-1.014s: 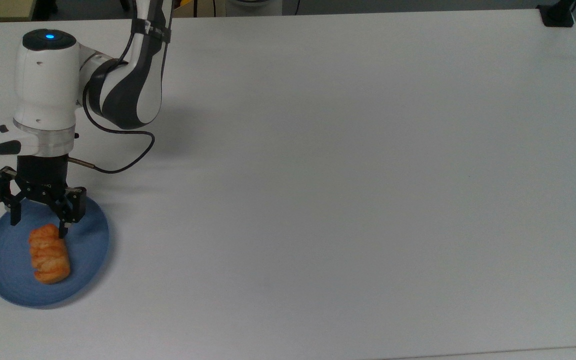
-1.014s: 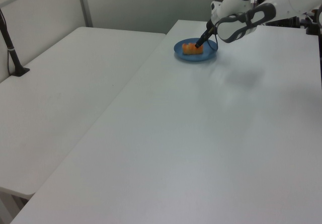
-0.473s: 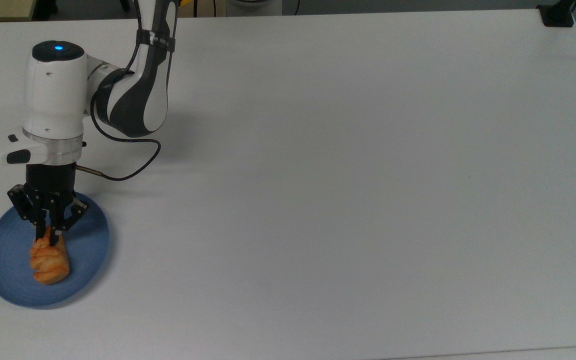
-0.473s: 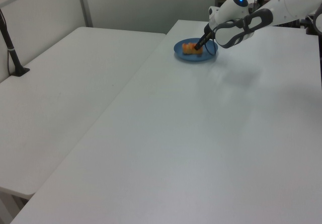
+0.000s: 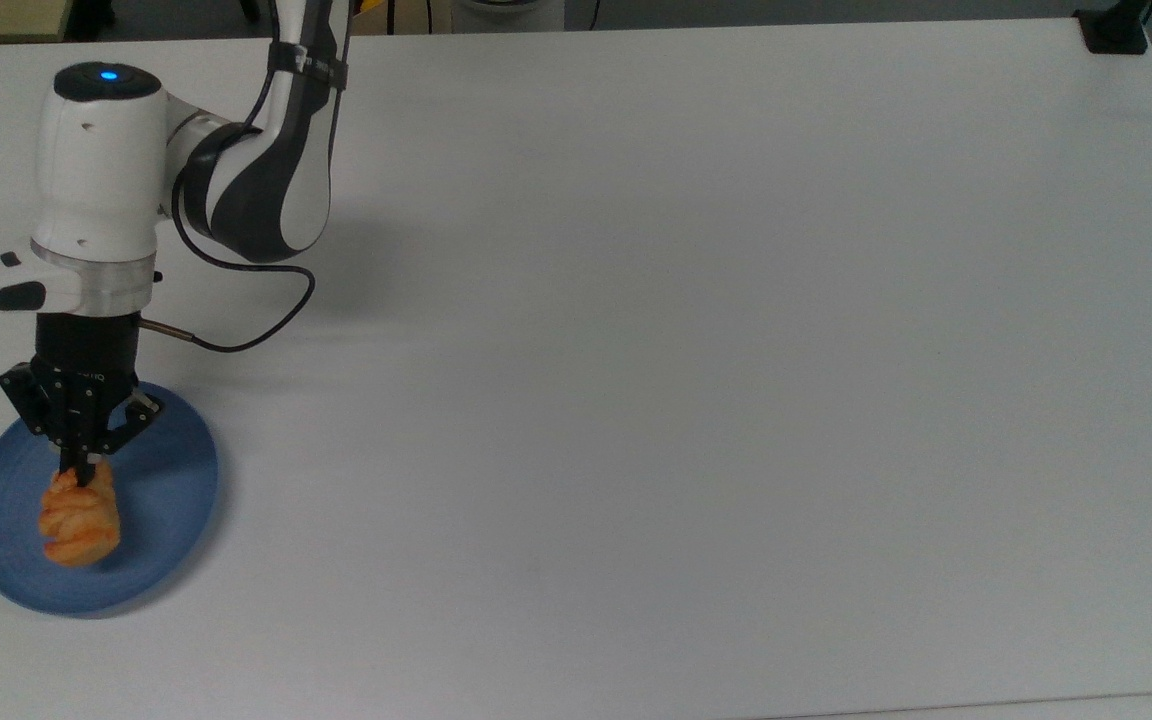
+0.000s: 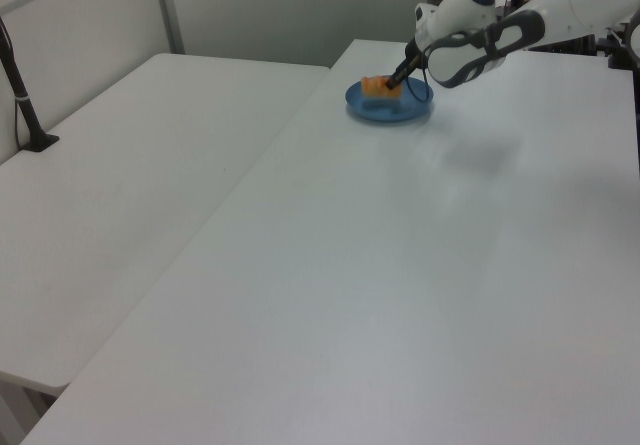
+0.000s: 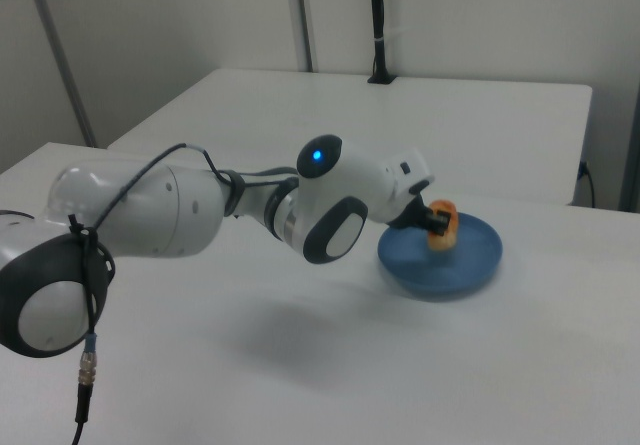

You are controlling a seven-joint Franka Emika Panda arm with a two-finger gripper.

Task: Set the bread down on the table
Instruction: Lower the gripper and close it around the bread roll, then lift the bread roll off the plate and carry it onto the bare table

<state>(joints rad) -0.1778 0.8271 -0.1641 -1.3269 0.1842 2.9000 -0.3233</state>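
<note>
While pinched by the fingers (image 5: 83, 470), bread (image 5: 81, 520) above blue plate (image 5: 166, 500)

We see the plate (image 5: 166, 480) near the table's (image 5: 686, 350) lower-left corner in the top view, the bread (image 5: 79, 515) above it, the gripper (image 5: 81, 470) at its upper end.

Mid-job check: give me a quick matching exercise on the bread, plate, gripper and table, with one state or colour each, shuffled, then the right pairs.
Things:
1. bread
2. plate
3. gripper
4. table

States:
A. white, bare over most of its top
B. shut on one end of a thing
C. blue, round, lying flat on the table
D. orange-brown, held above the plate

Pairs: 1-D, 2-C, 3-B, 4-A
</note>
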